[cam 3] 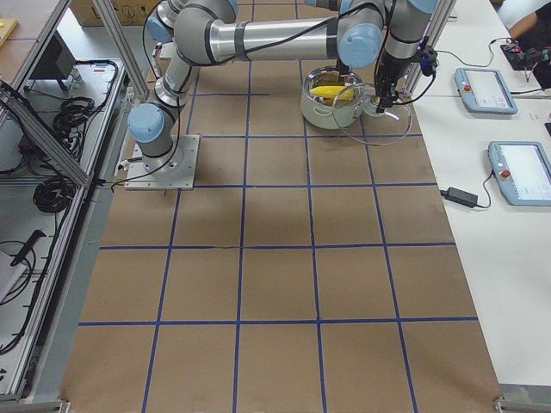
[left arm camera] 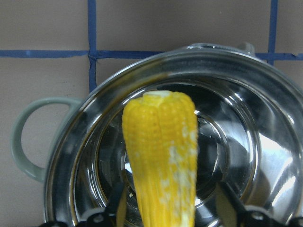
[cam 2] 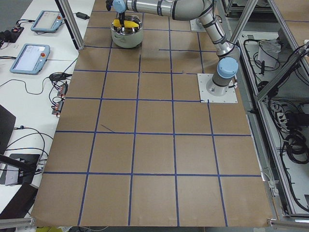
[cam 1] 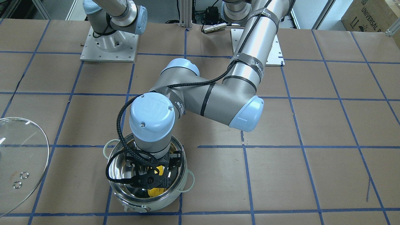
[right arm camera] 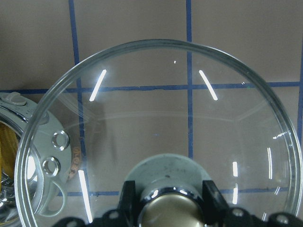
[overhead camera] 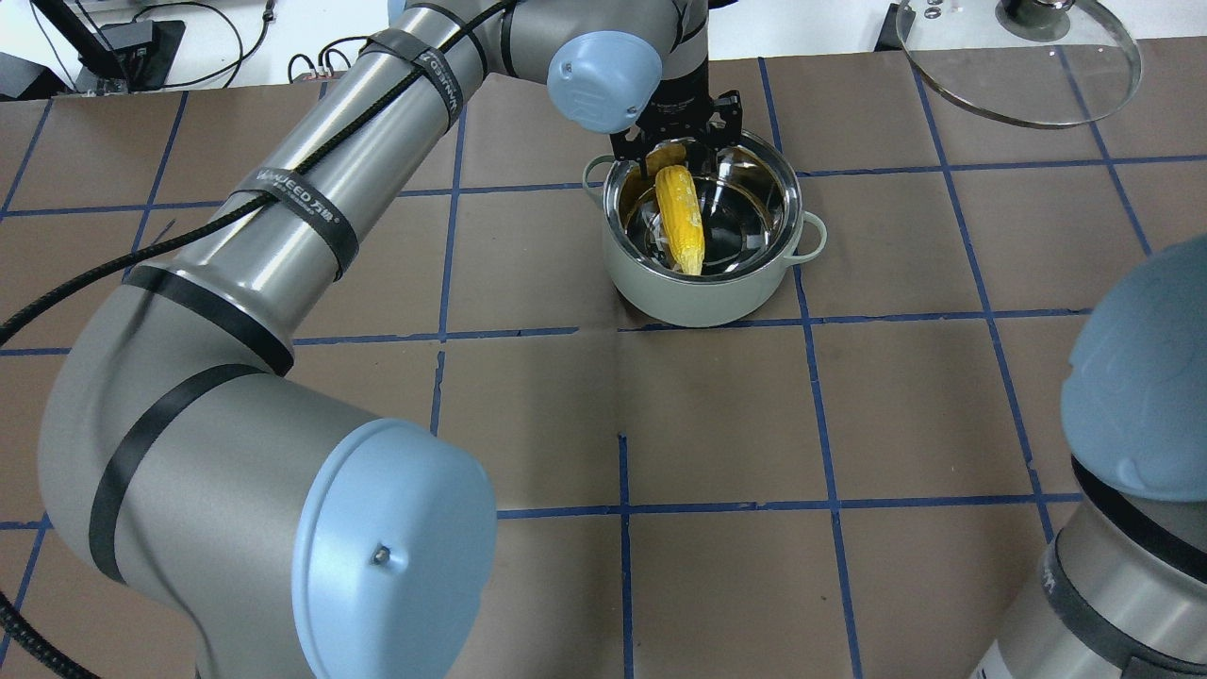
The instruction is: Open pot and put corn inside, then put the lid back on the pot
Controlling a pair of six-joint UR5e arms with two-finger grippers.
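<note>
The steel pot [overhead camera: 702, 297] stands open on the table, also seen in the front view [cam 1: 150, 204]. The yellow corn [overhead camera: 681, 212] lies tilted inside it, one end against the wall. My left gripper [overhead camera: 674, 151] reaches down into the pot. In the left wrist view the corn [left arm camera: 163, 151] sits between its fingers [left arm camera: 229, 201] with gaps on both sides, so the gripper looks open. My right gripper [right arm camera: 165, 203] is shut on the knob of the glass lid [right arm camera: 156, 118]. It holds the lid [overhead camera: 1018, 80] in the air beside the pot, on the robot's right.
The left arm's elbow [cam 1: 243, 109] hangs over the middle of the table. A metal cylinder [cam 1: 214, 27] lies between the arm bases. A cardboard box [cam 1: 368, 15] stands off the table's corner. Side benches hold tablets [cam 3: 486, 86].
</note>
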